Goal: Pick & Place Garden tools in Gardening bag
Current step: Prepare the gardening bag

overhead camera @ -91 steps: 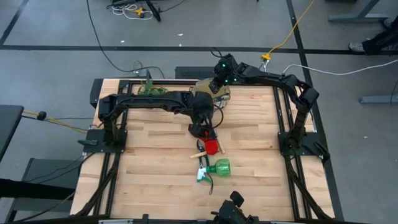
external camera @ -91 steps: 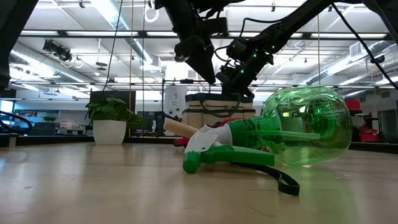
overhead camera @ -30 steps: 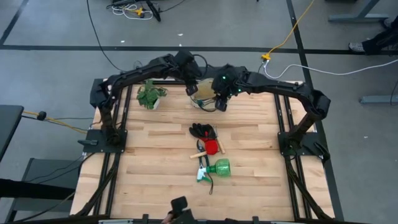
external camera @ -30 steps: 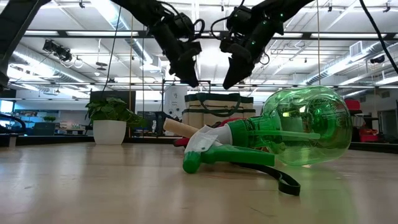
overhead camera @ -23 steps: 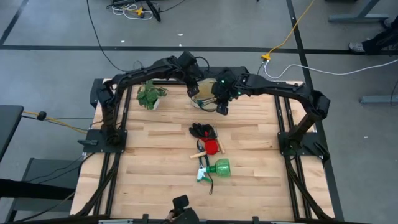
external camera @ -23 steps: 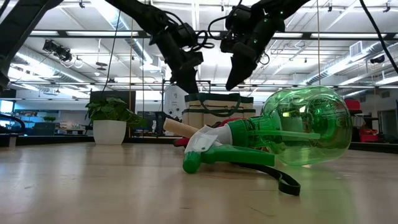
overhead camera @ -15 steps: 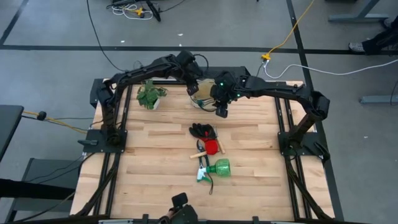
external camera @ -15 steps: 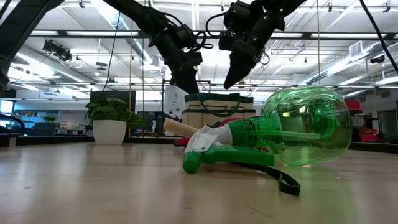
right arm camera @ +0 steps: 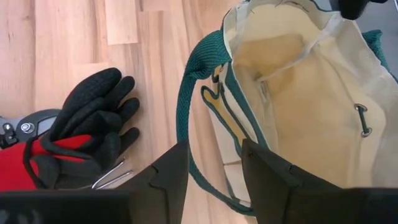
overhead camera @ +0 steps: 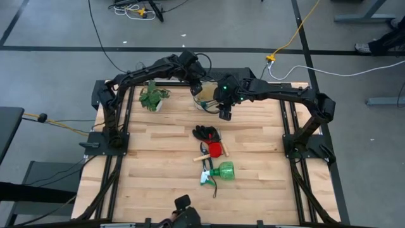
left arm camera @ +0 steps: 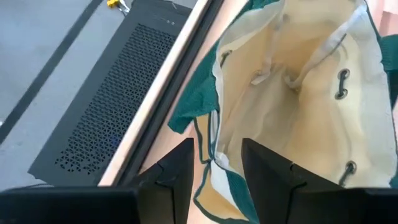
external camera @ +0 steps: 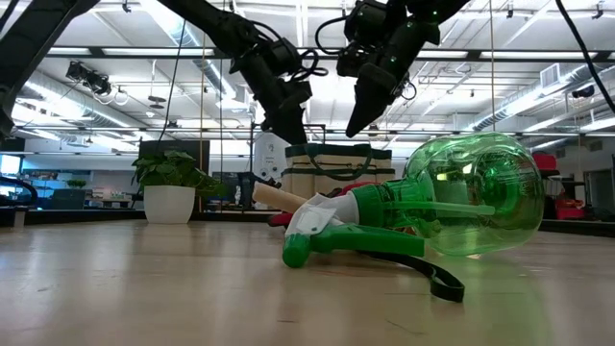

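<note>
Gardening bag is seen at the far middle of the bench, mouth open. Both the left gripper and right gripper are hung above it, fingers parted, nothing held. Black gloves are lying nearer.

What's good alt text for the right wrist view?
The right gripper, fingers apart and holding nothing, hangs over the near rim of the open beige gardening bag, whose green loop handle trails onto the wooden table. Beside the bag lie black gloves on a metal-pronged tool, with pruning shears at the picture's edge.
</note>
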Motion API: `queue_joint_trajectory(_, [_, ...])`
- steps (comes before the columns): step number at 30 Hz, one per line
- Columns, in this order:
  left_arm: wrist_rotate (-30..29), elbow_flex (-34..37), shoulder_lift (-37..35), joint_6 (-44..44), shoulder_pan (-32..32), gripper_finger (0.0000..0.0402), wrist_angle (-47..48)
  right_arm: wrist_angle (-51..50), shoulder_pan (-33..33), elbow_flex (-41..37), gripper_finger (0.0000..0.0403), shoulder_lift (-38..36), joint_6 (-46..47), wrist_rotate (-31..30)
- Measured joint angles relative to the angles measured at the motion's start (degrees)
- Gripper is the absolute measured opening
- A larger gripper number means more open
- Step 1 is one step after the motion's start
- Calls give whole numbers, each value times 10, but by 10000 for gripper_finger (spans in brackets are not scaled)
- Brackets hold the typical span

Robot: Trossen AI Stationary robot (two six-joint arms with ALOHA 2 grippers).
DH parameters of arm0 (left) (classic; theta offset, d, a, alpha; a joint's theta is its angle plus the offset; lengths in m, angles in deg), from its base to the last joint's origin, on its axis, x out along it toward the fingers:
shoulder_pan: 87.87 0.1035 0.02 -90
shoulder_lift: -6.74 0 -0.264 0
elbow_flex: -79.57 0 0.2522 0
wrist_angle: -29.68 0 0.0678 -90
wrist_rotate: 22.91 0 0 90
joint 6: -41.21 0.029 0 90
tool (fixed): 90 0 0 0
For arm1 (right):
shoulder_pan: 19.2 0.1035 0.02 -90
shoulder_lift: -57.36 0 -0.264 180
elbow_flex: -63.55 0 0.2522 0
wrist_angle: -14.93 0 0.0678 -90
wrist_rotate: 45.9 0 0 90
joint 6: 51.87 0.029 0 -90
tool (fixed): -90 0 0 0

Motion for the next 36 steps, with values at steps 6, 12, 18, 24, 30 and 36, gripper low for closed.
queue_joint_trajectory(6, [8, -1, 15, -13, 0, 140, -4, 0, 1, 0, 151, 0, 4, 0])
queue_joint_trajectory(12, [6, 0, 34, -13, 4, 140, -4, -6, 7, 0, 151, 0, 3, 0])
queue_joint_trajectory(18, [8, 0, 35, -13, 6, 140, -3, -27, 6, 0, 151, 0, -2, 0])
queue_joint_trajectory(24, [10, 0, 35, -13, 6, 140, -3, -28, 6, 0, 151, 0, -14, -11])
queue_joint_trajectory(30, [10, 0, 35, -13, 5, 140, -1, -27, 6, 0, 151, 0, -38, -76])
queue_joint_trajectory(36, [11, 0, 35, -13, 5, 140, 0, -24, 4, 0, 151, 1, -58, -95])
